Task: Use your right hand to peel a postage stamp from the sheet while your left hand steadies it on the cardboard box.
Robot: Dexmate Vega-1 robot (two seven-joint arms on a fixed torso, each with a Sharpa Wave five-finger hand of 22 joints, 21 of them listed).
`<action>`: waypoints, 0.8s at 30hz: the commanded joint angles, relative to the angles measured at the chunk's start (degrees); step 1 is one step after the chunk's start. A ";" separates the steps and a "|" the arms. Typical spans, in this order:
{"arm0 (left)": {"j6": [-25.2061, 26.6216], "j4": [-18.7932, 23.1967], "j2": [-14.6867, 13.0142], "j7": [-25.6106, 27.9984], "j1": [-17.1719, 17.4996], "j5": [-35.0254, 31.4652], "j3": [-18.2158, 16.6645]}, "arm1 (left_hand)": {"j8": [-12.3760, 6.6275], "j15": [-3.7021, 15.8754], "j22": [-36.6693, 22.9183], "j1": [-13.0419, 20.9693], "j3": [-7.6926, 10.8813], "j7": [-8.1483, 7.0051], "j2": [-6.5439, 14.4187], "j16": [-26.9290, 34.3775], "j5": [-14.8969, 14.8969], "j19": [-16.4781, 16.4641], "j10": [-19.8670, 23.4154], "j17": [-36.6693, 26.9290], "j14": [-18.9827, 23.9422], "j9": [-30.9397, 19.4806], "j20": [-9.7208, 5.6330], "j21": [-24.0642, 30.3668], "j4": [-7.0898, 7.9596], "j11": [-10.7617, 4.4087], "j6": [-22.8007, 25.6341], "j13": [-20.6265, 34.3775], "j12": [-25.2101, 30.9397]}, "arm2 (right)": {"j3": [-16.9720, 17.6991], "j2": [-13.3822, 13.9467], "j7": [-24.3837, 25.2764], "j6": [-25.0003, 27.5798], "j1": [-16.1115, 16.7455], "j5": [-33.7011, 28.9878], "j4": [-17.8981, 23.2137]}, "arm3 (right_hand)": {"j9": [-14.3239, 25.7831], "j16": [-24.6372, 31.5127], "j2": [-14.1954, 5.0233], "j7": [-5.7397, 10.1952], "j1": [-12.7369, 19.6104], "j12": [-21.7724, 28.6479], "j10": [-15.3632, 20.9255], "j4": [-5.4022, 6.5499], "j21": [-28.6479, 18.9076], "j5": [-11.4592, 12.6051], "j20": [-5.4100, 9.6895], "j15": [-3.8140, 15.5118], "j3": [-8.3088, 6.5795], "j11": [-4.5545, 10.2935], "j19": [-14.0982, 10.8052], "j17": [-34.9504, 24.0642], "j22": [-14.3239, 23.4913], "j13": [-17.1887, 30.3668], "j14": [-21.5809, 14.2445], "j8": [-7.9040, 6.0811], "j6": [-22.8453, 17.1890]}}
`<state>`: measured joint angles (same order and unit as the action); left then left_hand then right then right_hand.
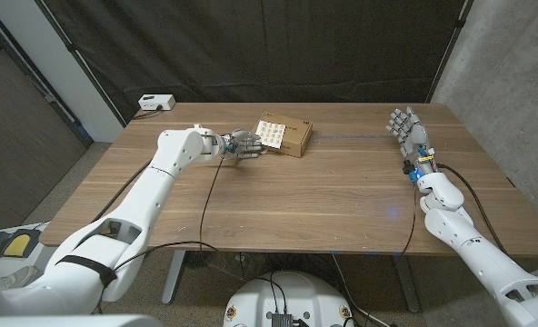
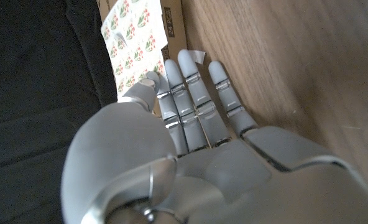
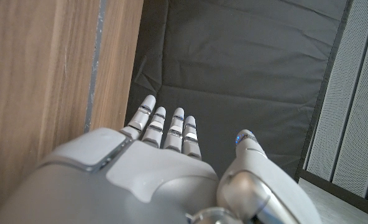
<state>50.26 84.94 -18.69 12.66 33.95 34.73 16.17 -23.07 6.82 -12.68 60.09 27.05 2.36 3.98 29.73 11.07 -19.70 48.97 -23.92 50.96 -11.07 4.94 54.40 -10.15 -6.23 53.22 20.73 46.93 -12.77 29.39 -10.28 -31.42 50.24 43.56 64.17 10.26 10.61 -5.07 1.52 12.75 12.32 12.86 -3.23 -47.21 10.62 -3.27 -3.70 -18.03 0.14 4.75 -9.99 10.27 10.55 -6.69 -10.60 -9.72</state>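
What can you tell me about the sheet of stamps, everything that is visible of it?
The stamp sheet is white paper printed with rows of small red-and-green pictures. It lies flat on top of the brown cardboard box, toward the box's left end, at the table's far middle. The left hand is at its near-left edge with fingers stretched toward it; actual contact cannot be confirmed.

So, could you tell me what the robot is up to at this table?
The left hand has reached the cardboard box, its fingertips at the edge of the stamp sheet lying on top. The right hand stands open near the table's far right edge, away from the box. No stamp is peeled yet.
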 commanded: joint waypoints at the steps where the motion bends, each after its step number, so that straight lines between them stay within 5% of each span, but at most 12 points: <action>1: -0.92 -2.17 2.99 2.09 -0.99 -4.32 -0.02 | -1.80 2.60 -0.50 3.15 0.70 0.38 1.42 0.56 0.50 1.79 1.17 -1.70 -0.08 -1.47 -0.85 1.00 0.34 -0.99 5.62 2.59 2.63 | -0.20 0.26 1.08 0.25 -0.08 -0.64 0.35 | 0.24 0.33 -0.01 -0.05 -0.51 0.21 0.41 0.00 0.17 0.37 -0.11 0.21 -0.05 -0.11 -0.07 -0.29 0.10 0.14 -0.45 -0.39 -0.82; 10: -11.89 -1.20 0.18 -5.76 1.12 -7.72 2.17 | -2.64 1.86 -2.05 3.35 -0.38 -0.18 2.51 -1.99 0.82 8.93 -6.19 -4.36 -7.47 -3.68 -0.81 2.67 1.75 -0.59 5.59 6.44 3.31 | -1.12 0.72 4.02 0.80 0.06 -2.94 2.02 | 0.23 0.37 -0.46 -0.15 0.92 0.61 1.64 -0.99 0.60 0.53 -0.40 -0.05 -0.76 -0.31 -0.27 -0.08 0.09 0.14 -0.99 -0.89 -2.41; 16: -14.82 -1.53 -1.20 -11.17 0.46 -8.08 2.89 | -3.54 0.51 -3.95 3.46 -0.57 0.10 3.83 -3.94 1.18 12.49 -11.05 -5.56 -12.70 -5.35 0.70 4.90 2.25 0.89 5.01 8.26 3.05 | -2.47 3.24 9.59 2.35 1.00 -7.94 6.19 | 0.25 1.55 -0.39 -0.16 6.35 1.49 4.85 -4.87 0.81 0.02 -1.48 1.00 -2.67 -0.27 -3.02 -0.09 0.22 0.17 -6.75 -1.46 -5.88; 24: -17.76 -1.41 -3.21 -17.88 -1.41 -9.15 4.57 | -5.26 -1.26 -5.96 2.73 0.15 0.13 4.73 -6.91 1.95 15.39 -16.24 -5.76 -17.33 -8.07 0.95 7.94 3.01 1.48 3.09 7.30 0.75 | -4.50 9.15 22.65 8.46 3.76 -21.05 16.99 | 0.34 1.79 0.08 0.27 14.48 2.32 8.45 -7.37 0.61 0.13 -1.83 3.44 -4.97 1.49 -6.20 -0.28 0.41 0.27 -11.21 -2.24 -11.20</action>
<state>37.47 83.37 -19.52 2.81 34.19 27.19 18.82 -24.85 3.31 -18.08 62.23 26.27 0.78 6.97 23.35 12.63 -5.05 33.54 -29.59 34.40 -13.34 5.91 61.52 -7.89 -4.72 55.15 28.36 48.19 -15.17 33.01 -0.65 -28.49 51.42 35.26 70.79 10.26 11.94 -5.31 1.53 24.30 14.10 20.15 -9.90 -46.37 10.62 -5.02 -1.01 -22.31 1.07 -0.35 -10.02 10.55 10.54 -16.34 -12.52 -19.42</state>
